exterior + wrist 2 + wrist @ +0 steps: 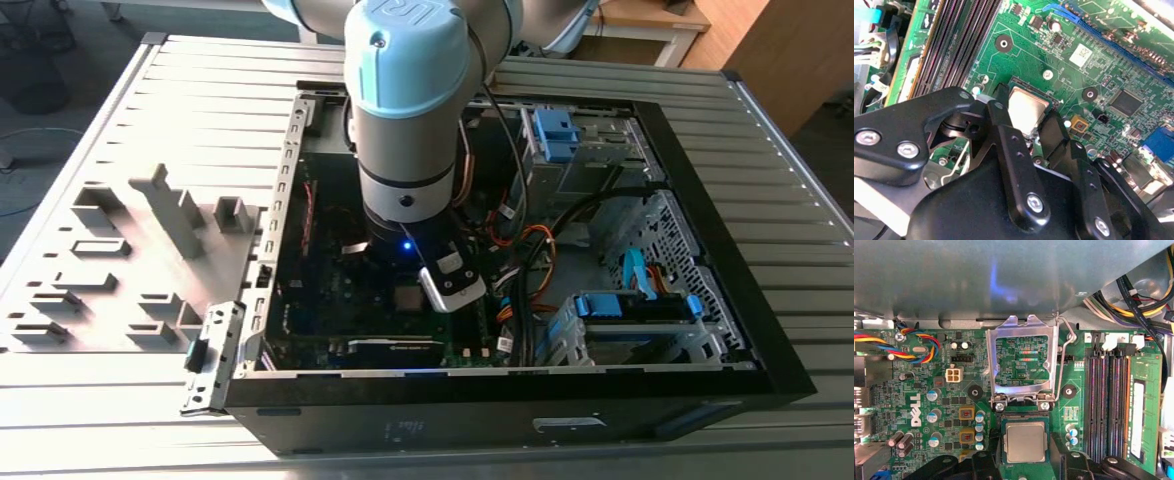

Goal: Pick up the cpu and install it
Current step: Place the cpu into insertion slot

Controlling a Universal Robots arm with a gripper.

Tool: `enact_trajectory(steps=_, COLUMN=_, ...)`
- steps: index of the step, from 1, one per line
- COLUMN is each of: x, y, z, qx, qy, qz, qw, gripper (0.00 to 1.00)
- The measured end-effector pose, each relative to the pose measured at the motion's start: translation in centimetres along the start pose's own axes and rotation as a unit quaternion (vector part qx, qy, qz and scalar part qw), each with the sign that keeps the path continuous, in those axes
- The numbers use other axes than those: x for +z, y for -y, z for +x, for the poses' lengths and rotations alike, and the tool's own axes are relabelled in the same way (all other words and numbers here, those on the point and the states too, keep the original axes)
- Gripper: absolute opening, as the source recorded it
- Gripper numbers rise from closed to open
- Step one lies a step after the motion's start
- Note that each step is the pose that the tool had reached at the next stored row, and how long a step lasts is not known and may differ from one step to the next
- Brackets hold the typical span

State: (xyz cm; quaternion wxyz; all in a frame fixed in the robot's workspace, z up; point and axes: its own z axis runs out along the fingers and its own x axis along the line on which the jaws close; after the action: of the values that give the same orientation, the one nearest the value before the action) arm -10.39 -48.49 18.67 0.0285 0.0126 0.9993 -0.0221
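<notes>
silver cpu [1025,441] sits between the tool's [1026,455] slightly parted fingers.

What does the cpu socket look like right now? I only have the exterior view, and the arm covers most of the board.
Observer: In the first wrist view the metal retention frame over the socket stands flipped up, so the socket is uncovered.
Operator: And where is the cpu?
Observer: The cpu lies flat inside the socket opening, silver top up, right at the hand.
</notes>
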Motion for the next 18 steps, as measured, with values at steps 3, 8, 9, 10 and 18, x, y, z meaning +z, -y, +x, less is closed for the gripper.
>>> enact_trajectory(steps=3, x=-0.01, y=0.00, z=0.01, qx=0.000, qy=-0.0001, qz=0.0001, qw=1.00000, gripper=0.49)
enact_trajectory(steps=8, x=0.00, y=0.00, z=0.00, qx=0.000, qy=0.0000, qz=0.0000, qw=1.00000, gripper=0.47)
enact_trajectory(steps=9, x=0.00, y=0.00, z=0.00, qx=0.000, qy=0.0000, qz=-0.0001, qw=1.00000, gripper=0.47)
enact_trajectory(steps=10, x=0.00, y=0.00, z=0.00, qx=0.000, qy=0.0000, qz=-0.0003, qw=1.00000, gripper=0.47)
enact_trajectory(steps=18, x=-0.64, y=0.03, z=-0.04, qx=0.000, qy=0.0000, qz=-0.0004, qw=1.00000, gripper=0.47)
